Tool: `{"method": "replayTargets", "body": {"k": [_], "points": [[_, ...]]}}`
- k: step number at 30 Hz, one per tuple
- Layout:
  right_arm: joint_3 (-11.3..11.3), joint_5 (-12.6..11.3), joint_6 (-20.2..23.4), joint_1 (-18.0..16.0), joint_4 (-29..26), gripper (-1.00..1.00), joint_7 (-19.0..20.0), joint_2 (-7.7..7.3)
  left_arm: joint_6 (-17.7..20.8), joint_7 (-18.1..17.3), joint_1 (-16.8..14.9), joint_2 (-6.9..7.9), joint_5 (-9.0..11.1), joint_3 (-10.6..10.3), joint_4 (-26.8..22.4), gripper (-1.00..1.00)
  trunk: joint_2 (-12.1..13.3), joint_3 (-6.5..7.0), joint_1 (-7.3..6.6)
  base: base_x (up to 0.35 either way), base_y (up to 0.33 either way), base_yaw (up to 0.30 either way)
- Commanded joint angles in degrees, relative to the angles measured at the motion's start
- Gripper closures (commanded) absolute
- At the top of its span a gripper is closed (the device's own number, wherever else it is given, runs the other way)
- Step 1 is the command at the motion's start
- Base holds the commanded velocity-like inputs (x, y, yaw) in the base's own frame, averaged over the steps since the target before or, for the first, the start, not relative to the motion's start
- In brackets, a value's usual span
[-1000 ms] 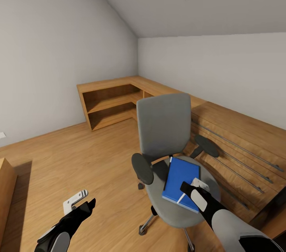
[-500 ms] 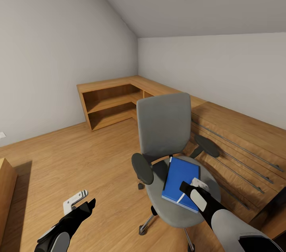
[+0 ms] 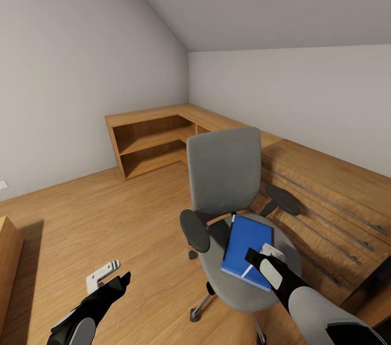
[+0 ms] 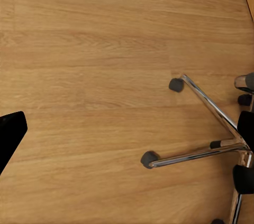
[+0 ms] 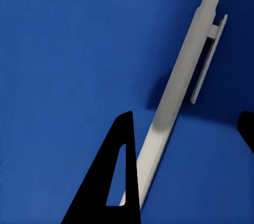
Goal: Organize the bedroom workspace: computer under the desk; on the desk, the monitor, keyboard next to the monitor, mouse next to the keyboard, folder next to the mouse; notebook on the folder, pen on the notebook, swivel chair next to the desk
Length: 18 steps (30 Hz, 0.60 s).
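A grey padded swivel chair (image 3: 225,209) with black armrests and a shiny star-shaped base was seen in the middle of a bare attic room, on a light wooden floor (image 3: 108,214). Its back was turned toward the far wall. A flat bright blue folder (image 3: 247,250) was lying on the seat, tilted a little. A thin white pen (image 5: 177,92) with a clip was lying on top of the blue folder, near its near edge.

The right gripper (image 3: 266,263), black and white, was held right over the near edge of the folder. In the right wrist view its two black fingers (image 5: 119,171) were spread apart, with the pen lying between them, nearer to one finger. Nothing was gripped by them.

The left gripper (image 3: 108,278) was held low on the left, well apart from the chair, over the bare floor. Its fingers were wide apart. In the left wrist view a black fingertip (image 4: 10,134) was seen at each side edge, and the chair's shiny legs and small dark wheels (image 4: 150,157) were seen on the floor.

A low wooden shelf unit (image 3: 155,141) was standing in the far corner. A light wooden dresser (image 3: 331,198) with long bar handles was standing just to the right of the chair.
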Motion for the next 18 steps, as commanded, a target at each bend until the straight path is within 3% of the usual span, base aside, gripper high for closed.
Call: {"method": "replayTargets", "body": {"k": [1, 18], "points": [[0.02, -0.97, 0.27, 0.04, 2.88, 1.00, -0.34, 0.01, 0.15, 0.39, -0.01, -0.03, 0.60, 0.06, -0.09, -1.00, -0.02, -0.05, 0.00, 0.000, 0.000, 0.000], [0.02, -0.98, 0.48, 0.04, 2.84, 1.00, 0.01, -0.07, 0.06, 0.39, -0.01, -0.03, 0.60, 0.08, -0.11, -1.00, -0.02, -0.05, 0.00, 0.000, 0.000, 0.000]]}}
